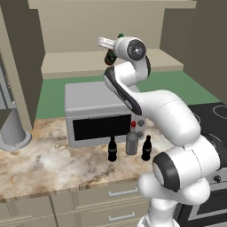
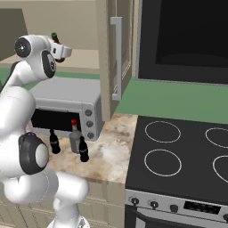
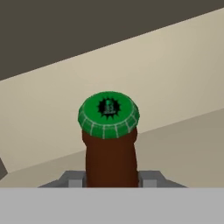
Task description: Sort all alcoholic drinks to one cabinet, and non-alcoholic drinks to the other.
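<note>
End effector (image 3: pixel 111 177) clamped on the neck of 1 brown beer bottle (image 3: pixel 110 153) raised high near the open cabinet, green cap seen in the hand view, base views add 1 grey bottle (image 1: pixel 131 141) between 2 black cola bottles (image 1: pixel 112 149) near the counter (image 1: pixel 44 164) front edge, before the toaster oven (image 1: pixel 97 113)

The beer bottle (image 3: pixel 110 144) shows just its green cap and brown neck — the body is cut off below. From the left base view the arm's wrist covers most of it, but the fingers are visible.
</note>
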Available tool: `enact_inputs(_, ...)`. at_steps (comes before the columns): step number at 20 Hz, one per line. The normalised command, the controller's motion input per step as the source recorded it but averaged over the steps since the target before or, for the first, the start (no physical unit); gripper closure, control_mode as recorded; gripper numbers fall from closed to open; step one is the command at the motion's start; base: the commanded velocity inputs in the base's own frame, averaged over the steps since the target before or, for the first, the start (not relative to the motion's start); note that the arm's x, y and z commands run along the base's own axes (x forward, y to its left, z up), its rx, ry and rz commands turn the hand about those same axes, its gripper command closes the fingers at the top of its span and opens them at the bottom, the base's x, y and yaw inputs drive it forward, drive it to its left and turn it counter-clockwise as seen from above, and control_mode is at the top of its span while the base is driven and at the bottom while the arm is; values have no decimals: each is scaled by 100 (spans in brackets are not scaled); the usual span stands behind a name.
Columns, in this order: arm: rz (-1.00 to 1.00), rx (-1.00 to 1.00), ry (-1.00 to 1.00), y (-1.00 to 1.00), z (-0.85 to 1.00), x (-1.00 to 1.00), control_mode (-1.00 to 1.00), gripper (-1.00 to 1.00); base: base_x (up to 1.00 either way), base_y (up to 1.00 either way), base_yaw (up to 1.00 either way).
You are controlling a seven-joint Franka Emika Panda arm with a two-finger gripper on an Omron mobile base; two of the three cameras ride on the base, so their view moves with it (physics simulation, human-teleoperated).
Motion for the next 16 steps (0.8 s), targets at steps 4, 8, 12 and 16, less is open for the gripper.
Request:
enact_inputs(4, 0, 0, 1, 24, 0, 36, -100, 100, 0, 0, 0)
enact_inputs(8, 0, -1, 2, 25, 0, 36, -100, 100, 0, 0, 0)
enact_inputs(12, 0, -1, 2, 23, -5, 29, -100, 100, 0, 0, 0)
enact_inputs(16, -1, -1, 3, 26, -14, 22, -100, -100, 0, 0, 0)
